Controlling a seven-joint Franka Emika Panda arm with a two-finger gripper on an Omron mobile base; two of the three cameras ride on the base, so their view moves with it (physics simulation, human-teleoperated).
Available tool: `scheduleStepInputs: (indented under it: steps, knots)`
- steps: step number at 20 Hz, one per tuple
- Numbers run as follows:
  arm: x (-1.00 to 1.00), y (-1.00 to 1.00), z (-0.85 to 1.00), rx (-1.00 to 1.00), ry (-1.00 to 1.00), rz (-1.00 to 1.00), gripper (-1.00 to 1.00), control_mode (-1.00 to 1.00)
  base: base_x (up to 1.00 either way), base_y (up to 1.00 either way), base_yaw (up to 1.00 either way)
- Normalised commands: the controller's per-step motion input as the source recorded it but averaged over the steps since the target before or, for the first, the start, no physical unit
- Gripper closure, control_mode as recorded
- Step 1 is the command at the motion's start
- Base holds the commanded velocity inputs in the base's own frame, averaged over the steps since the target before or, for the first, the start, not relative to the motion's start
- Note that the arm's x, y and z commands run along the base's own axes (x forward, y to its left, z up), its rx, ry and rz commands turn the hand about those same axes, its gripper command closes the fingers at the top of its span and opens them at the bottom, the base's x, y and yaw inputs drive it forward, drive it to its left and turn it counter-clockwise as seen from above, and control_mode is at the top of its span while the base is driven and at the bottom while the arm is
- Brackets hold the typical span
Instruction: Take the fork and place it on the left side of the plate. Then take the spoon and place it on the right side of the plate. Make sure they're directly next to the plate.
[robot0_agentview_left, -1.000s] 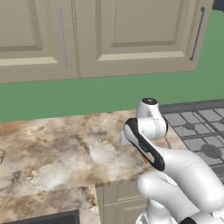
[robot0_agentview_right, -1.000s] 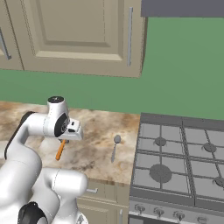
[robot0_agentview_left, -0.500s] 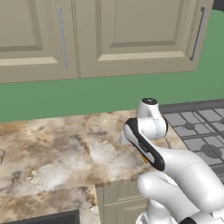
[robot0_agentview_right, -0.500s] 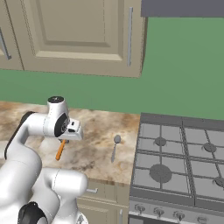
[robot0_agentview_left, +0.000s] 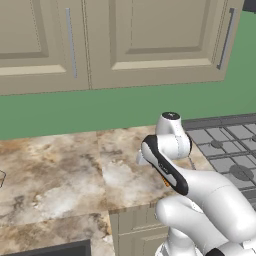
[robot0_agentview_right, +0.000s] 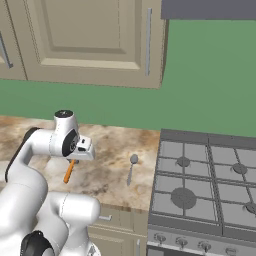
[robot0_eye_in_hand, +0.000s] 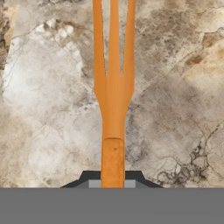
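My gripper (robot0_eye_in_hand: 113, 183) is shut on the handle of the orange fork (robot0_eye_in_hand: 113, 87), whose tines point away from the hand over the marble counter (robot0_eye_in_hand: 48, 87). From the right base view, the fork (robot0_agentview_right: 69, 171) slants down and to the left from the gripper (robot0_agentview_right: 75, 161), over the counter's front half. A sliver of the fork (robot0_agentview_left: 165, 183) peeks out behind my forearm in the left base view. The grey spoon (robot0_agentview_right: 131, 167) lies on the counter to the right of the fork, close to the stove, bowl pointing toward the wall. The plate is out of view.
A gas stove (robot0_agentview_right: 205, 185) adjoins the counter on the right, and it shows again as the stove (robot0_agentview_left: 227, 145). Wall cabinets (robot0_agentview_right: 90, 35) hang above. The counter's front edge (robot0_agentview_left: 60, 220) runs close below the arm. A small pale object (robot0_agentview_left: 1, 178) sits at the far left.
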Motion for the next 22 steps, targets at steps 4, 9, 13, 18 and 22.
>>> scheduleStepInputs:
  steps: [4, 9, 13, 18, 22]
  knots:
    - [0.0, 0.0, 0.0, 0.0, 0.0, 0.0, 1.0, -1.0, 0.0, 0.0, 0.0]
    - [0.0, 0.0, 0.0, 0.0, 0.0, 0.0, 1.0, 1.0, 0.0, 0.0, 0.0]
    - [0.0, 0.0, 0.0, 0.0, 0.0, 0.0, 1.0, 1.0, 0.0, 0.0, 0.0]
    - [0.0, 0.0, 0.0, 0.0, 0.0, 0.0, 1.0, 1.0, -0.24, -0.07, -0.02]
    - [0.0, 0.0, 0.0, 0.0, 0.0, 0.0, 1.0, 1.0, -0.8, -0.17, -0.04]
